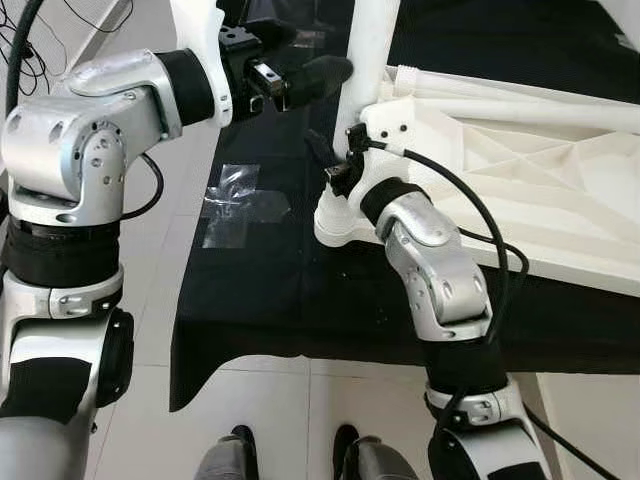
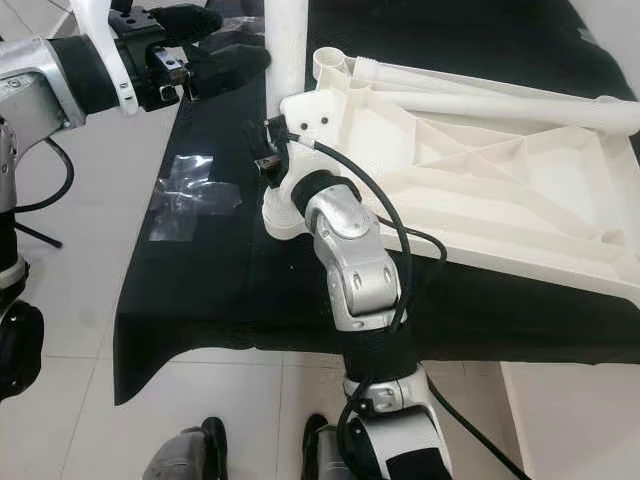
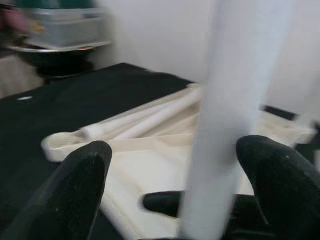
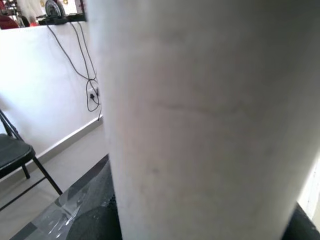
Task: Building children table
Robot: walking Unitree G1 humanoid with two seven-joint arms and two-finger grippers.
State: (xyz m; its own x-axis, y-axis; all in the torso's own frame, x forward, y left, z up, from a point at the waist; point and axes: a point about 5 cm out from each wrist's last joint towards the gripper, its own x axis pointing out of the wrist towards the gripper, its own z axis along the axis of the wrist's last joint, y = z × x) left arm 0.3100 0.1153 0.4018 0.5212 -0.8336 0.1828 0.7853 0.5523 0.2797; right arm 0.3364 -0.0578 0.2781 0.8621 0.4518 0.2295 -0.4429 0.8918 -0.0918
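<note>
Left gripper (image 3: pixel 170 170) spreads wide around the upright white leg (image 1: pixel 368 60), left of it; right gripper (image 1: pixel 335 170), grip unclear, steadies its base at the tabletop's (image 2: pixel 480 180) near-left corner.

The table leg (image 1: pixel 368 55) stands upright at the tabletop's (image 1: pixel 540 170) left corner.

A white plastic children's tabletop (image 1: pixel 520 170) lies upside down on the black-covered worktop (image 1: pixel 270 290), its ribbed underside facing up. One white tubular leg (image 1: pixel 372 50) stands upright in the corner socket nearest the worktop's front edge. Another leg (image 2: pixel 500 105) lies flat across the underside.
</note>
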